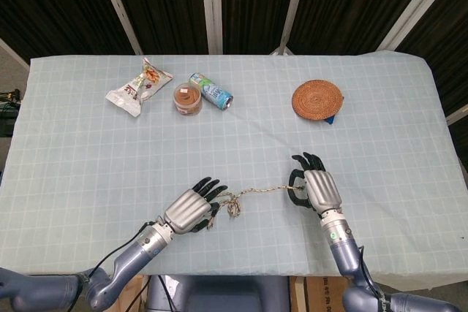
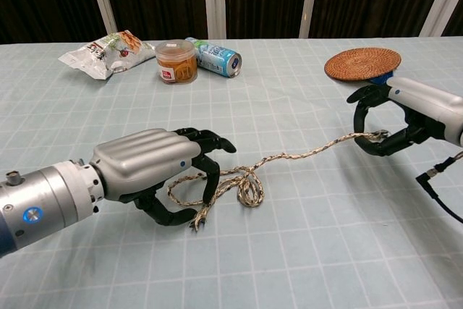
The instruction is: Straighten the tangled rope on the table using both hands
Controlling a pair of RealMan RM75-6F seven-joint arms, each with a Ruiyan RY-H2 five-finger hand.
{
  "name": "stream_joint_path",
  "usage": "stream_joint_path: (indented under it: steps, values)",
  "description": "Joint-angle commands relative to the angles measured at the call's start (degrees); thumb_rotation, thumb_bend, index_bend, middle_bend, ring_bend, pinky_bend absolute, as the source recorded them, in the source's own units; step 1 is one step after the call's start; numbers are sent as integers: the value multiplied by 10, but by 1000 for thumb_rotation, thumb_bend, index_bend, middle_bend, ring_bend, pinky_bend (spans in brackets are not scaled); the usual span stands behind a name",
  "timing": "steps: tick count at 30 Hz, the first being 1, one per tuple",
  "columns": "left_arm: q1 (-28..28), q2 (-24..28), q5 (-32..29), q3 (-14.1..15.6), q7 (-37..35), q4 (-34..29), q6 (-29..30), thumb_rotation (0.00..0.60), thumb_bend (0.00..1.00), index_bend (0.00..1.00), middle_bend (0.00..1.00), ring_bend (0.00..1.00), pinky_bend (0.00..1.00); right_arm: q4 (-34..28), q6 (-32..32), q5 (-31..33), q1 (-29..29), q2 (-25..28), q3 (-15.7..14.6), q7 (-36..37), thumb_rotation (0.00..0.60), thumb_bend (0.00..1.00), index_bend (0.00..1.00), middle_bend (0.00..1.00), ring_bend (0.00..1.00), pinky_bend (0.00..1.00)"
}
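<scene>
The rope is a thin beige-and-dark cord lying near the table's front edge, with a knotted tangle toward its left end. My left hand sits palm down over the left loop, fingers and thumb curled around it, and the frayed end pokes out beneath. My right hand pinches the rope's right end between thumb and finger. In the head view, the rope runs between the left hand and the right hand.
At the back left lie a snack bag, a small brown jar and a can on its side. A round woven coaster sits at the back right. A pale checked cloth covers the table.
</scene>
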Motion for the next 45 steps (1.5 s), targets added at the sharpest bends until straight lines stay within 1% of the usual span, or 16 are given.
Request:
stream_joint_path:
  steps: [1, 13, 19, 26, 32, 36, 40, 45]
  values:
    - [-1, -4, -1, 0, 0, 3, 0, 600, 443, 503, 69, 0, 0, 0, 0, 0, 0, 1, 1, 1, 600, 472, 653, 180, 0, 0]
    - [-6, -27, -12, 3, 10, 20, -10, 600, 447, 507, 71, 0, 0, -2, 2, 2, -1, 7, 4, 3, 600, 473, 653, 180, 0, 0]
    - [-5, -35, -13, 5, 17, 24, -4, 600, 487, 588, 111, 0, 0, -4, 2, 2, -1, 10, 5, 3, 600, 472, 654, 180, 0, 0]
    - [-1, -23, -10, 6, 19, 18, 6, 600, 491, 617, 126, 0, 0, -8, 5, 4, -4, 15, 6, 6, 600, 472, 653, 180, 0, 0]
    - [3, 6, -5, 1, 13, -1, 23, 600, 491, 620, 129, 0, 0, -14, 8, 4, -6, 26, 10, 8, 600, 472, 653, 180, 0, 0]
    - [5, 33, 0, -8, 4, -21, 35, 600, 491, 623, 129, 0, 0, -19, 12, 5, -7, 36, 16, 11, 600, 472, 653, 180, 0, 0]
    - [8, 71, 8, -18, -9, -49, 53, 600, 491, 626, 129, 0, 0, -23, 16, 8, -9, 49, 23, 15, 600, 473, 654, 180, 0, 0]
    - [21, 128, 22, -22, -32, -78, 81, 600, 491, 629, 129, 0, 0, -23, 20, 13, -16, 67, 28, 26, 600, 472, 653, 180, 0, 0]
